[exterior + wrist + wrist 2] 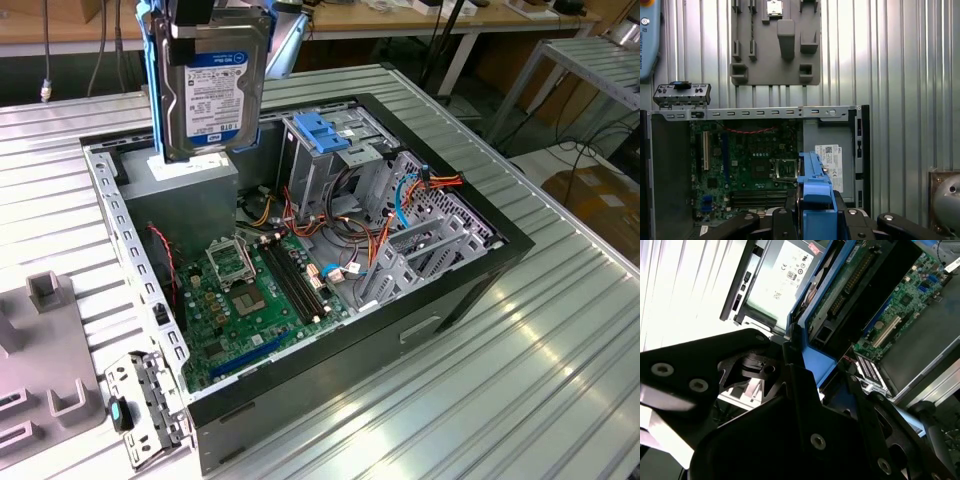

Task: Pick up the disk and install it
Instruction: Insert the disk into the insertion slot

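Observation:
The disk point(212, 88) is a silver-grey hard drive with a blue-and-white label and blue side rails. It hangs upright in the air over the back corner of the open computer case point(470, 290). My gripper point(212, 18) is shut on its upper end. In the first wrist view the blue rail point(815, 182) stands between the black fingers point(890, 222), above the power-supply box point(832, 150). In the second wrist view the disk's circuit-board side point(842, 292) and blue rail point(812, 362) run away from the gripper toward the case.
Inside the case lie the green motherboard point(245, 295), the grey power-supply box point(190, 195), a blue latch plate on a metal cage point(325, 135) and loose cables point(400, 190). A grey fixture plate point(45, 350) and a small metal bracket point(145, 400) sit on the ribbed table point(520, 380).

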You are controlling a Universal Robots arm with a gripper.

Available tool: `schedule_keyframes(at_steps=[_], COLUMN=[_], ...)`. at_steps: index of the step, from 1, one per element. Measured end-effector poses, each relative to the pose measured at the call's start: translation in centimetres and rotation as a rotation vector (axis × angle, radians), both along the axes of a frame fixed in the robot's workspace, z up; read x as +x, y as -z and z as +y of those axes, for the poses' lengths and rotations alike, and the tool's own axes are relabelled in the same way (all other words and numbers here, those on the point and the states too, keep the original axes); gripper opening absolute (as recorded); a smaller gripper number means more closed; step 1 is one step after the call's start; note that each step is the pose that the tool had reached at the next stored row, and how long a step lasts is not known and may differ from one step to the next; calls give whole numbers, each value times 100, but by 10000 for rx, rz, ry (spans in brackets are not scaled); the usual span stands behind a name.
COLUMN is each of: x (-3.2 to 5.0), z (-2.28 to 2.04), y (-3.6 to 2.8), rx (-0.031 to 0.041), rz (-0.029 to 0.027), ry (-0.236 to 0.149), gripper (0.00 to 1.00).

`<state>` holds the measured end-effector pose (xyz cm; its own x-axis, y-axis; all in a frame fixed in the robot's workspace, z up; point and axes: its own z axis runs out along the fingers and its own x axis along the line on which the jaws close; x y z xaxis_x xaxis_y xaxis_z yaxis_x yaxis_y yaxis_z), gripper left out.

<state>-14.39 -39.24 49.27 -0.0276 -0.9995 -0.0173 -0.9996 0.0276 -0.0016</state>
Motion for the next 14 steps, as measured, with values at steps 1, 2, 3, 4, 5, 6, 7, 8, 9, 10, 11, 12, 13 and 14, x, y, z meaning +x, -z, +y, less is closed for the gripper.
schedule_keyframes(at_steps=[1,2,3,4,5,6,7,8,9,10,11,12,13,14], x=[0,0,0,0,0,0,0,0,0,0,0,0,0,0], z=[-2,-4,-5,-7,-10,-11,-13,-15,-16,-18,-20,-24,-26,-28], y=[0,0,0,0,0,0,0,0,0,0,0,0,0,0], rx=[0,0,0,0,0,0,0,0,0,0,0,0,0,0], rz=[0,0,0,0,0,0,0,0,0,0,0,0,0,0], ry=[0,-1,0,0,0,0,0,0,0,0,-1,0,0,0], gripper=[37,37,37,37,37,37,37,37,37,37,37,37,37,37])
